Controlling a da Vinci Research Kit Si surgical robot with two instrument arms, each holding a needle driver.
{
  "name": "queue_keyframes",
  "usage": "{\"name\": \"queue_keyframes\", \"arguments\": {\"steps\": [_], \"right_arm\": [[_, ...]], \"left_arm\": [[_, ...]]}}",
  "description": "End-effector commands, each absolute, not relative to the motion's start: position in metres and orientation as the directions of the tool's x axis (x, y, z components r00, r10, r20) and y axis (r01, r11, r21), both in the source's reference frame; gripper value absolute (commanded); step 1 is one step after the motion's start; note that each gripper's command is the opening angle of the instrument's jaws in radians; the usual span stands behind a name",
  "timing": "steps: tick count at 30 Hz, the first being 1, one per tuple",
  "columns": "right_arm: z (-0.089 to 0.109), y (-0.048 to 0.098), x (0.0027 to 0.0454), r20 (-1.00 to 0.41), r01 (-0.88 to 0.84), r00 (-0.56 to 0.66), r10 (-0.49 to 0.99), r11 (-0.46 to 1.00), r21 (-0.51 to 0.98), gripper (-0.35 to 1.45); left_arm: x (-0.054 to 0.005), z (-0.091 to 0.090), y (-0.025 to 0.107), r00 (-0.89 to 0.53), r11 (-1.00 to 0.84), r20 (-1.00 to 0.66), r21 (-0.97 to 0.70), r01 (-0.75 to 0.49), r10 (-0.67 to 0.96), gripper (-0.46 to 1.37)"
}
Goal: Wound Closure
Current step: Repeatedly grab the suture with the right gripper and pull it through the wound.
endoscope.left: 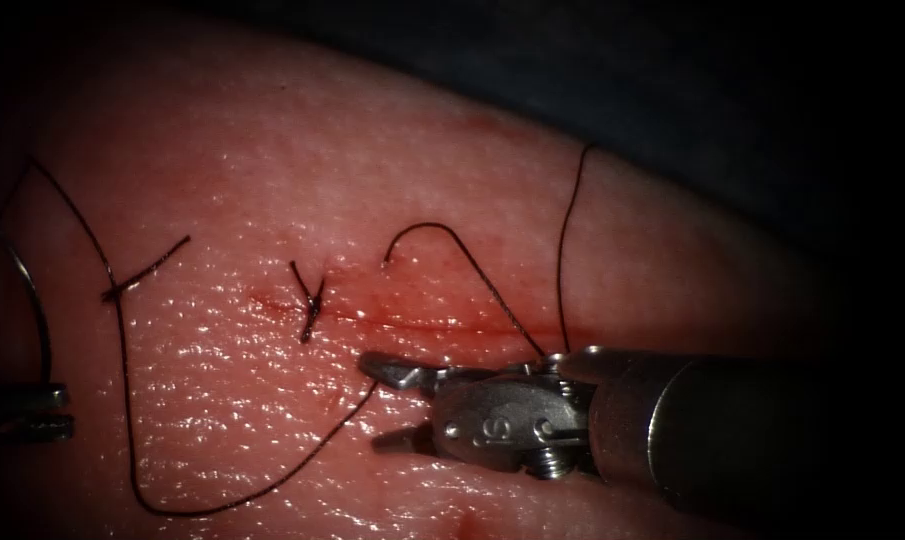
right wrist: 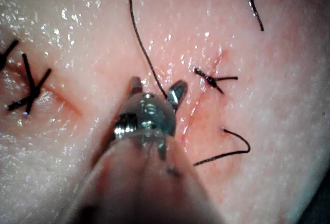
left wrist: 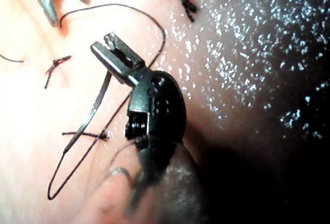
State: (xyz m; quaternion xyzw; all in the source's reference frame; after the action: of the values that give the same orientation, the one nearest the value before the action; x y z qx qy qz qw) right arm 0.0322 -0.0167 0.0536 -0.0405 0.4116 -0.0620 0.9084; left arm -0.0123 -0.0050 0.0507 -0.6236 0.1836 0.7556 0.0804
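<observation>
The tissue (endoscope.left: 272, 170) bears a reddish cut (endoscope.left: 422, 322) with a knotted stitch (endoscope.left: 312, 300) across it. My right tool (endoscope.left: 377, 403) lies just below the cut, jaws open, and the dark thread (endoscope.left: 262, 490) runs in between them; the right wrist view shows that thread (right wrist: 147, 59) reaching the right tool (right wrist: 156, 87). At the far left my left tool (endoscope.left: 67, 413) is shut on the curved needle (endoscope.left: 40, 310) near one end. The needle arcs upward, free of the tissue. In the left wrist view the needle (left wrist: 93, 110) hangs from the left tool (left wrist: 100, 43).
A second knot (endoscope.left: 120, 290) sits left of the stitch, with cut ends sticking out. The thread comes out of the tissue above the cut, and another stretch of it runs up over the tissue's right side. Red fluid stains the cut line.
</observation>
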Motion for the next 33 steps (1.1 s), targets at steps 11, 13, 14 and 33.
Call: {"name": "queue_keyframes", "arguments": {"steps": [11,13,14,33], "right_arm": [[0.0538,-0.0171,0.0332,-0.681,0.071,0.717,-0.149,0.987,-0.141,-0.35],[0.0541,-0.0174,0.0333,-0.668,0.027,0.739,-0.08,0.996,-0.09,-0.35],[0.0541,-0.0175,0.0333,-0.667,0.002,0.743,-0.049,0.998,-0.07,-0.35],[0.0495,-0.0236,0.0327,-0.751,0.025,0.659,0.039,0.997,0.073,-0.35]], "left_arm": [[-0.0123,0.0503,-0.0052,-0.204,-0.922,-0.973,0.174,-0.347,-0.107,-0.35],[-0.0123,0.0502,-0.0052,-0.203,-0.922,-0.973,0.173,-0.346,-0.107,-0.35],[-0.0123,0.0502,-0.0052,-0.203,-0.922,-0.973,0.173,-0.346,-0.106,-0.35],[-0.0111,0.0487,-0.0024,-0.228,-0.915,-0.965,0.205,-0.348,-0.129,-0.35]]}}
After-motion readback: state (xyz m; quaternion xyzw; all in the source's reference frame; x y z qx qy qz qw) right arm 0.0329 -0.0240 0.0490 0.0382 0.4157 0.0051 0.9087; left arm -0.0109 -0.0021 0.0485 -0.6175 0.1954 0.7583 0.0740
